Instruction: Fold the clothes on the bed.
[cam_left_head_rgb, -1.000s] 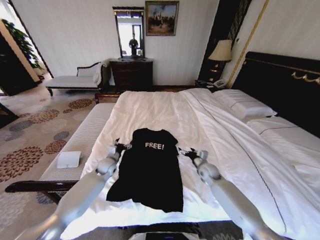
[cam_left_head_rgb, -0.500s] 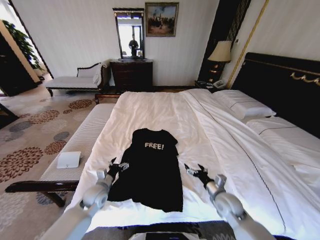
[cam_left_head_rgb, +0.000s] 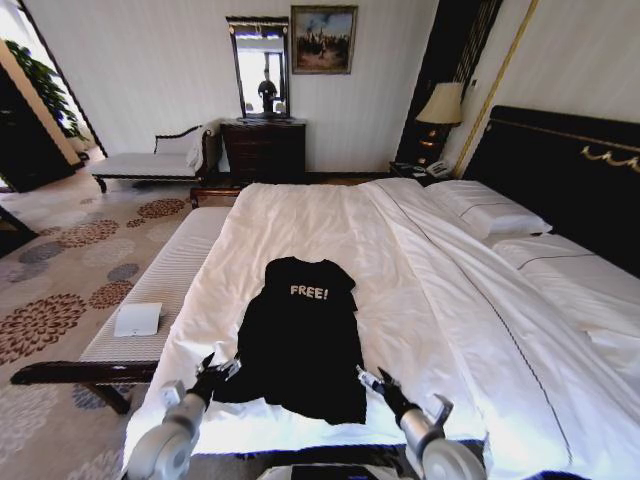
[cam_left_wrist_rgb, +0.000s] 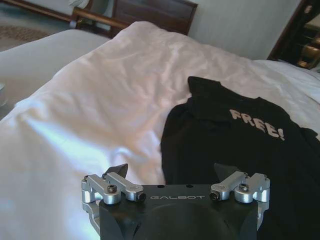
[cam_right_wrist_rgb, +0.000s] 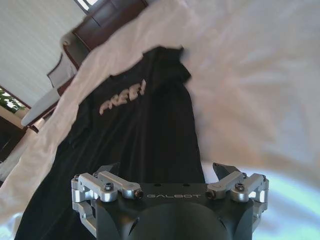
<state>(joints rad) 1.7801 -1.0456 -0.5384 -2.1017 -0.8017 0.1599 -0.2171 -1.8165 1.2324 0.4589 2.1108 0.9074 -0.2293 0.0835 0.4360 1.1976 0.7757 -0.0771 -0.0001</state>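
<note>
Black T-shirt (cam_left_head_rgb: 302, 335) lying flat on the white bed (cam_left_head_rgb: 420, 290), sleeves tucked in so that it forms a long narrow panel, the "FREE!" lettering at the end away from the robot and the hem at the near edge of the mattress. Left gripper (cam_left_head_rgb: 213, 372), fingers spread apart and holding nothing, sits just outside the hem's left corner; in the left wrist view the same gripper (cam_left_wrist_rgb: 170, 172) straddles the shirt's left edge, with white sheet under one fingertip and black cloth (cam_left_wrist_rgb: 235, 150) ahead of the other. Right gripper (cam_left_head_rgb: 376, 384), likewise spread and empty, sits just outside the hem's right corner; in the right wrist view (cam_right_wrist_rgb: 167, 170) the cloth (cam_right_wrist_rgb: 130, 130) runs forward from between its fingers toward the collar. Neither tool appears to touch the garment.

Handling, by judgement: thin cotton, light and limp, with no stiffness to carry a fold on its own; it should drape from any pinch and may drag the loose sheet beneath. The two hem corners, each nearer the robot than the gripper's fingertips, look the best holds, pinched through both layers and lifted together.
</note>
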